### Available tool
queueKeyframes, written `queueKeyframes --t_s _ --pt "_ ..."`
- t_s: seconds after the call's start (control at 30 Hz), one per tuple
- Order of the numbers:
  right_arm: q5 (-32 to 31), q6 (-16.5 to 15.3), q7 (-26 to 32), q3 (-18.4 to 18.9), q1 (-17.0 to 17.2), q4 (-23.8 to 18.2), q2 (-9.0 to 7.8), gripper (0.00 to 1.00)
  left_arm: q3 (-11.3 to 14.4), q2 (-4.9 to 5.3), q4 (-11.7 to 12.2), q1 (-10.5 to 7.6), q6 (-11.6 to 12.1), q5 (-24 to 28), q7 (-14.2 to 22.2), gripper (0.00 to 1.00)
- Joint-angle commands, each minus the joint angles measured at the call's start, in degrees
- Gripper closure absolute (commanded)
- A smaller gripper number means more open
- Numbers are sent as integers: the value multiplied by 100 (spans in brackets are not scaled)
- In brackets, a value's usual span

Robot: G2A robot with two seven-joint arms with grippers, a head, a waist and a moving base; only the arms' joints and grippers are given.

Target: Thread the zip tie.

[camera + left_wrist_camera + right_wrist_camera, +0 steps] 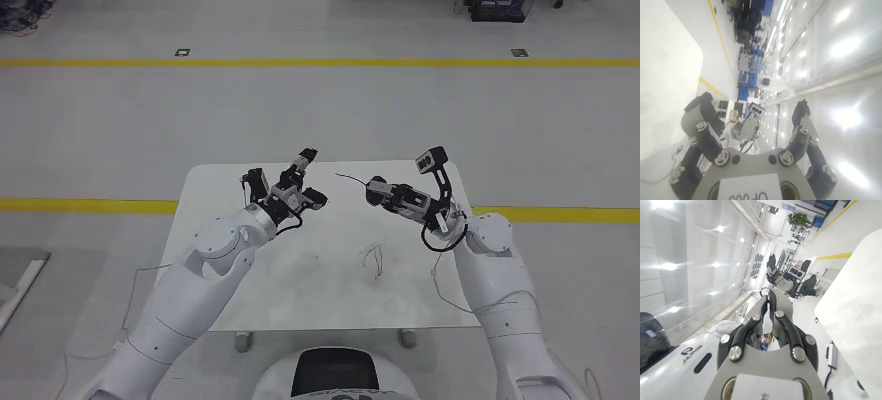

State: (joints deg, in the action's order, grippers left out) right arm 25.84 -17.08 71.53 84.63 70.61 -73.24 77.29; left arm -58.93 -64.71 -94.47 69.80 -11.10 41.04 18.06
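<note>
A thin dark zip tie (350, 180) sticks out from my right gripper (372, 189), which is shut on one end and held above the back of the white table (300, 290). In the right wrist view the right gripper (769, 295) has its fingers pressed together. My left gripper (311, 176) hangs open a short way to the left of the tie's free end, facing it, with nothing between its fingers. In the left wrist view the left gripper (751, 108) frames the right gripper (746, 126) farther off. The left gripper's fingers (772, 261) also show beyond the right fingertips.
A few more loose zip ties (372, 258) lie on the table in front of the right arm. The table's back edge is just beyond both grippers, with grey floor and a yellow line (90, 205) behind.
</note>
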Motion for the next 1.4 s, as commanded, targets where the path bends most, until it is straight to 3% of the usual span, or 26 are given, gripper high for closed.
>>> queueKeyframes --t_s 0.0,0.07,0.13,0.43,0.5,0.57,0.63,0.73,0.87,1.0,1.13,1.37 --pt "292 32 473 64 -131 281 -36 100 -24 25 144 -145 -166 20 865 0" --pt "555 105 811 4 -263 466 -59 100 -61 34 273 -282 -196 9 1148 0" --pt "530 78 811 -335 -362 515 -140 100 7 26 339 -393 -155 -10 1470 0" --pt "488 41 811 -361 -381 542 -160 100 31 24 338 -375 -172 -1 1488 0" --pt "775 236 811 -480 -309 457 -138 100 81 15 353 -343 -146 135 1681 0" --pt "1103 454 811 -646 -317 415 -152 100 107 22 425 -437 -228 251 2219 0" --pt "1248 684 811 -874 -403 453 -229 100 91 29 588 -608 -265 517 3015 0" --pt "1433 801 811 -1206 -554 491 -405 100 108 45 931 -911 -389 631 3985 0" --pt "1746 734 811 -1557 -756 574 -655 100 166 77 1253 -1229 -506 426 4725 0" --pt "2093 666 811 -1965 -957 647 -872 100 251 97 1467 -1425 -625 225 5011 0" --pt "2513 822 811 -2412 -1115 742 -1039 100 291 89 1556 -1496 -613 145 4739 0" --pt "2513 822 811 -2412 -1115 742 -1039 100 317 84 1511 -1452 -617 174 4632 0"
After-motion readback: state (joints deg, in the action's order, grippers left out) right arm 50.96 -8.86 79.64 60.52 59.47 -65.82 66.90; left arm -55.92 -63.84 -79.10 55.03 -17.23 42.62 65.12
